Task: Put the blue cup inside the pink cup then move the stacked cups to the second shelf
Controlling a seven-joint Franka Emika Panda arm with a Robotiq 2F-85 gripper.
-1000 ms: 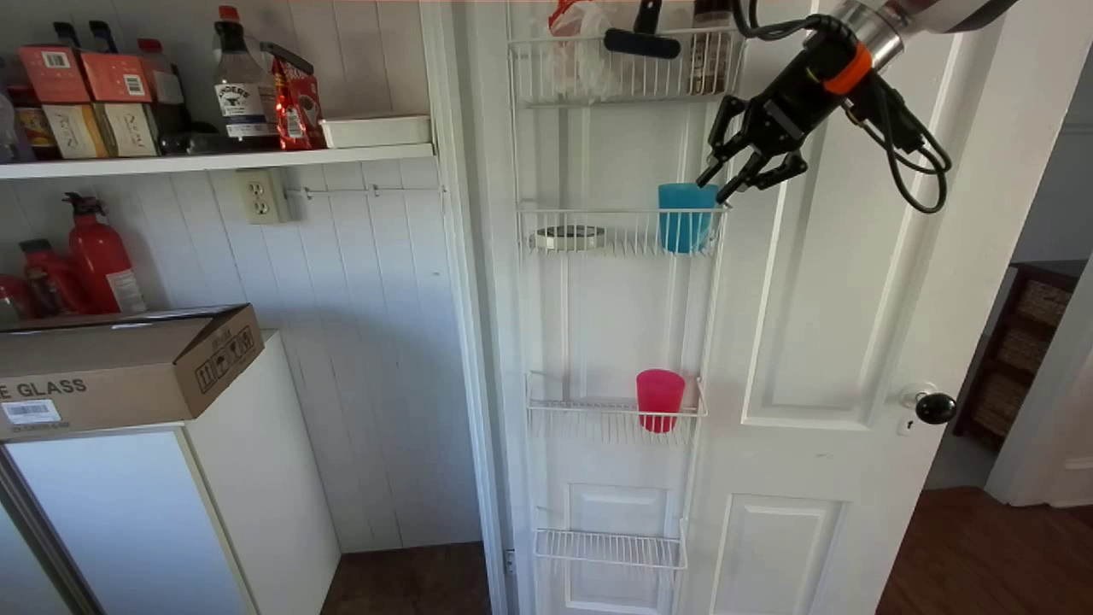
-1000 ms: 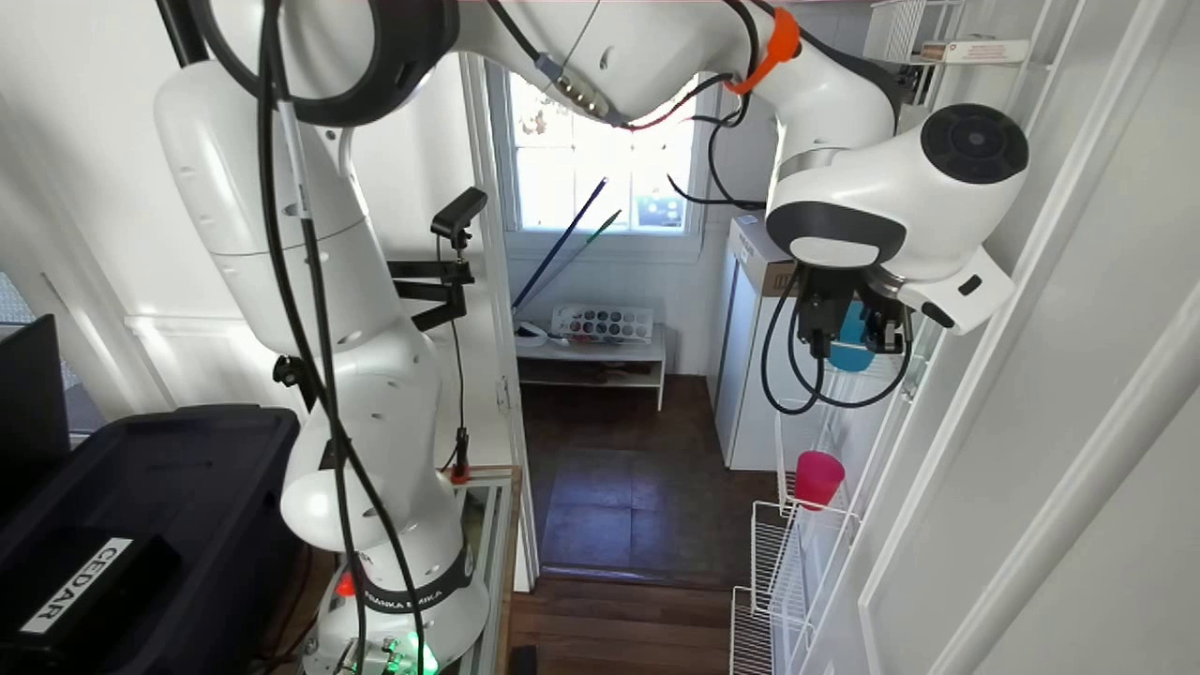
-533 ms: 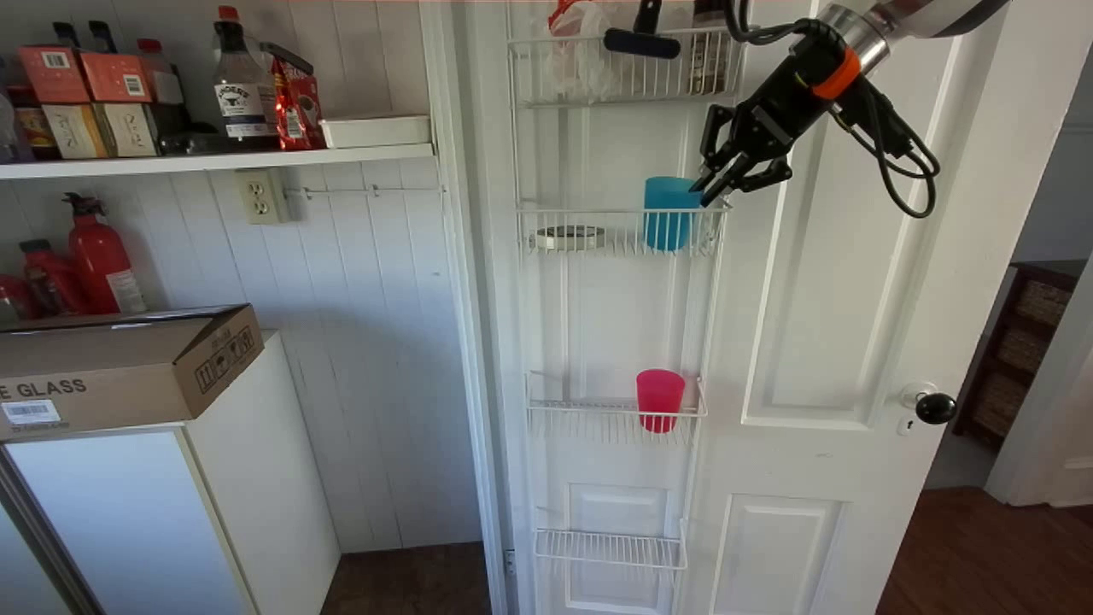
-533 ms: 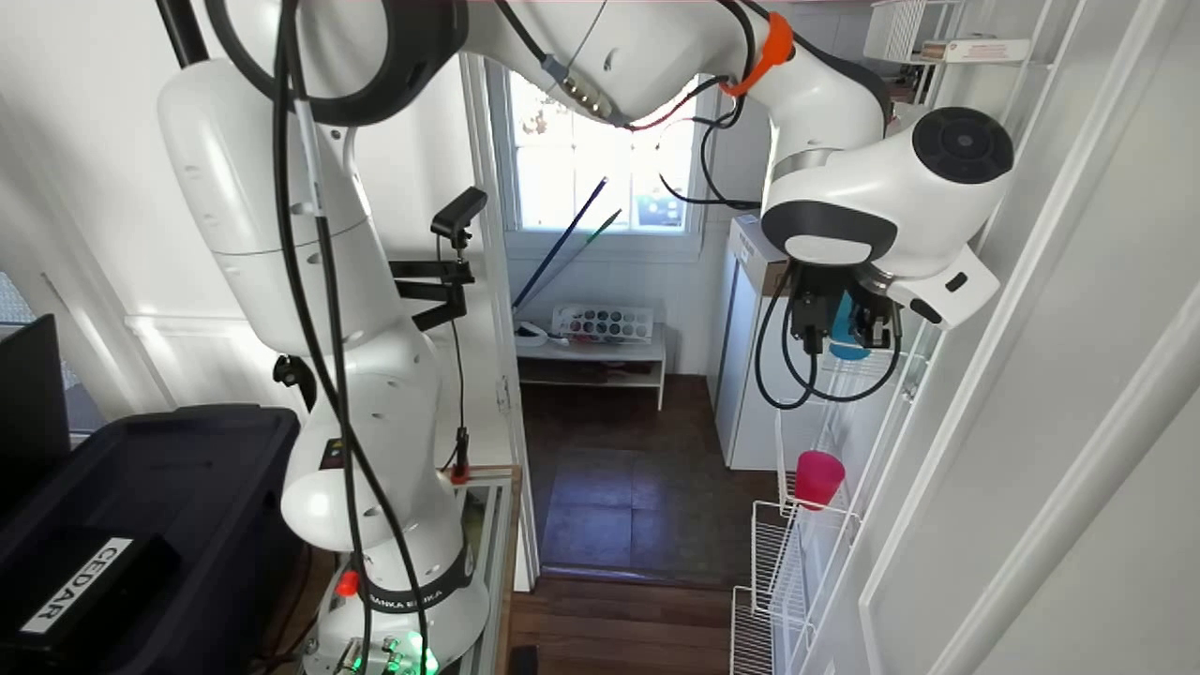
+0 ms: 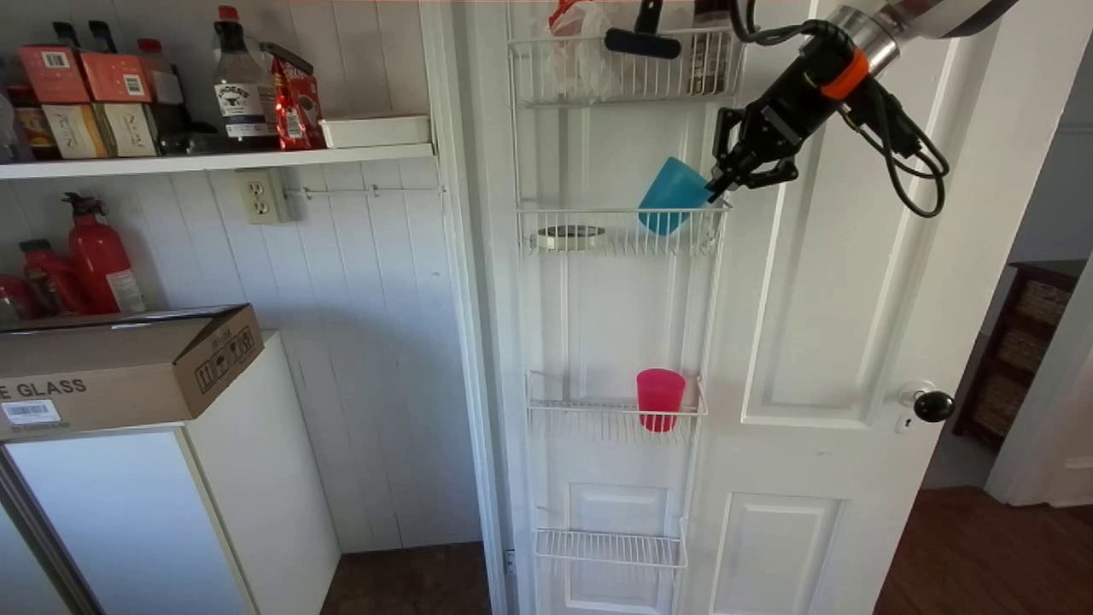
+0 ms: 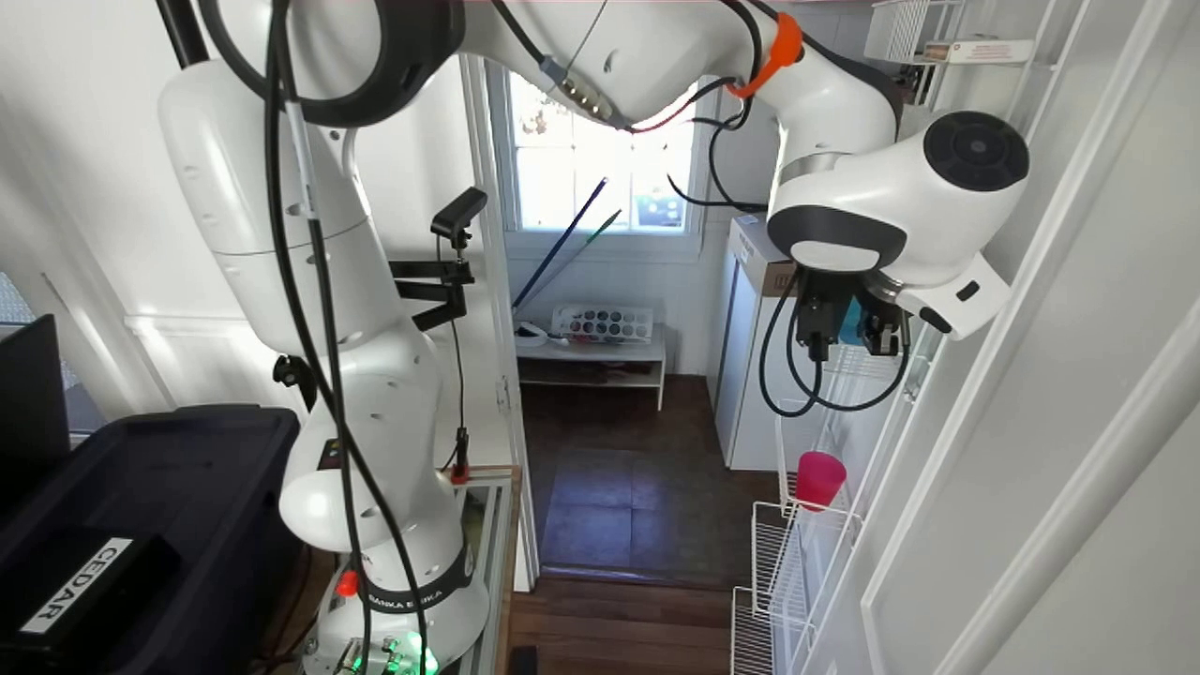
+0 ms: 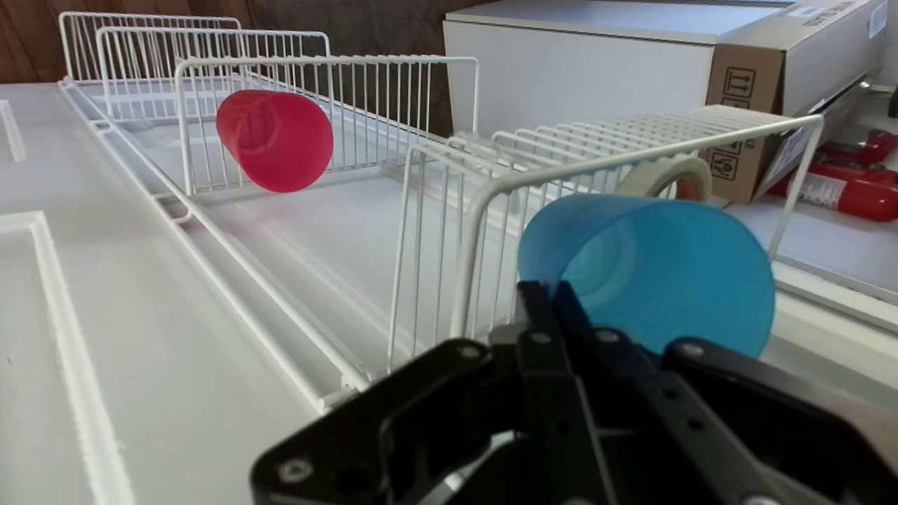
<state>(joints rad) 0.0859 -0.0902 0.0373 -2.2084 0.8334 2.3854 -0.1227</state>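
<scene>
The turquoise blue cup [image 5: 669,196] leans over at the second shelf [image 5: 598,211], its mouth tipped toward my gripper [image 5: 711,193]. In the wrist view the fingertips of my gripper [image 7: 551,287] pinch the wall of the blue cup [image 7: 680,273], one finger inside the mouth and the other outside. The jaws are shut on that wall. One tier below, the pink cup [image 5: 659,393] stands upright, and the wrist view shows the pink cup [image 7: 280,144] from above with nothing inside. Behind my wrist, only part of the blue cup [image 6: 851,323] shows in an exterior view.
A roll of tape [image 5: 570,238] lies on the left part of the second shelf. Above, the top tier [image 5: 546,94] holds a plastic bag and a black-handled tool. The bottom tier [image 5: 610,548] is lowest on the door [image 5: 820,342], whose black knob [image 5: 935,407] sticks out at right.
My gripper has closed on the blue cup's wall. The cup stood upright, shifted left, and is now tilted toward the gripper with its base higher. The pink cup has stayed in place.
</scene>
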